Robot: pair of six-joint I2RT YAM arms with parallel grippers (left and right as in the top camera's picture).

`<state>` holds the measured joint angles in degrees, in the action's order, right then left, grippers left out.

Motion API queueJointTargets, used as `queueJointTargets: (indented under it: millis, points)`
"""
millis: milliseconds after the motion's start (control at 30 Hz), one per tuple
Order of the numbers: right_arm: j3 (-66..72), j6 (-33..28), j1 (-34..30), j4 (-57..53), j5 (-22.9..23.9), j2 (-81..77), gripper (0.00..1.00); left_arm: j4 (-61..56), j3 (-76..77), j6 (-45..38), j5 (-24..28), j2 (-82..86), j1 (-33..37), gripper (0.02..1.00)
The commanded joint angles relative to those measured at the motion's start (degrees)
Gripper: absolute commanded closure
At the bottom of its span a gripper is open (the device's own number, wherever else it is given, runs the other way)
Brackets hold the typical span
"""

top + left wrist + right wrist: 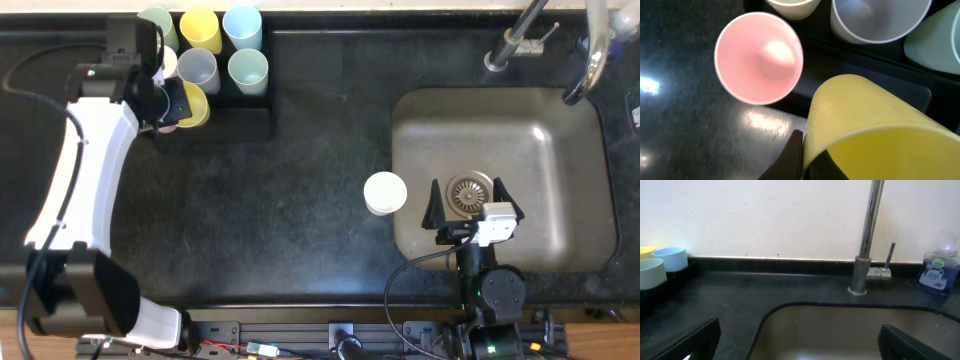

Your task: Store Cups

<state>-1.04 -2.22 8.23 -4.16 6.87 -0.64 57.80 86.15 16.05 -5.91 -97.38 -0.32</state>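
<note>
Pinching yellow cup (875,125) at tray (240,125) edge, left tool (804,159); right tool (467,205) spread over sink (560,150)

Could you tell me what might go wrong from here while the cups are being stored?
The left hand holds the yellow cup tilted, close beside the pink cup; lowering it could knock the pink cup over or jam against it. The white cup stands at the edge of the sink, near the open right hand; a careless approach might tip it in.
</note>
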Motion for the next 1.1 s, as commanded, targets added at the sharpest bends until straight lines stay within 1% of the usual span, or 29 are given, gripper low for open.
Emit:
queueJointTargets:
  millis: [33, 300, 367, 433, 467, 567, 633, 700, 800, 933, 1100]
  points:
    - [0.76, -0.15, -0.37, 0.31, 0.2, 0.44, 0.005, -1.07, -0.44, -2.64, 0.94, -2.12, 0.31, 0.982]
    - [0.76, -0.15, -0.37, 0.33, 0.2, 0.44, 0.005, -4.72, -0.44, -4.07, 1.81, -5.95, 0.26, 0.982]
    - [0.76, -0.15, -0.37, 0.31, 0.2, 0.44, 0.003, -5.09, -0.44, -1.29, 1.79, -6.16, 0.26, 0.982]
    - [0.76, -0.15, -0.37, 0.31, 0.2, 0.44, 0.003, -5.05, -0.44, 4.48, 1.88, -6.16, 0.24, 0.982]
    - [0.76, -0.15, -0.37, 0.31, 0.2, 0.44, 0.003, -5.03, -0.44, 9.97, 2.69, -6.16, 0.0, 0.982]
    - [0.76, -0.15, -0.37, 0.31, 0.2, 0.44, 0.005, -4.76, -0.44, 20.61, 2.82, -6.16, -0.79, 0.982]
    - [0.76, -0.15, -0.37, 0.33, 0.2, 0.44, 0.005, -4.07, -0.44, 34.23, 1.73, -6.16, -1.68, 0.985]
    - [0.76, -0.15, -0.37, 0.31, 0.2, 0.44, 0.003, -3.1, -0.44, 41.38, 1.09, -6.25, -2.01, 0.982]
    - [0.76, -0.15, -0.37, 0.31, 0.2, 0.44, 0.003, -0.31, -0.44, 54.4, -0.15, -6.43, -2.78, 0.982]
    - [0.76, -0.15, -0.37, 0.31, 0.2, 0.44, 0.005, 2.78, -0.44, 69.68, -0.37, -7.06, -3.8, 0.982]
    - [0.76, -0.15, -0.37, 0.31, 0.2, 0.44, 0.003, 2.78, -0.44, 76.19, -0.17, -8.68, -3.96, 0.982]
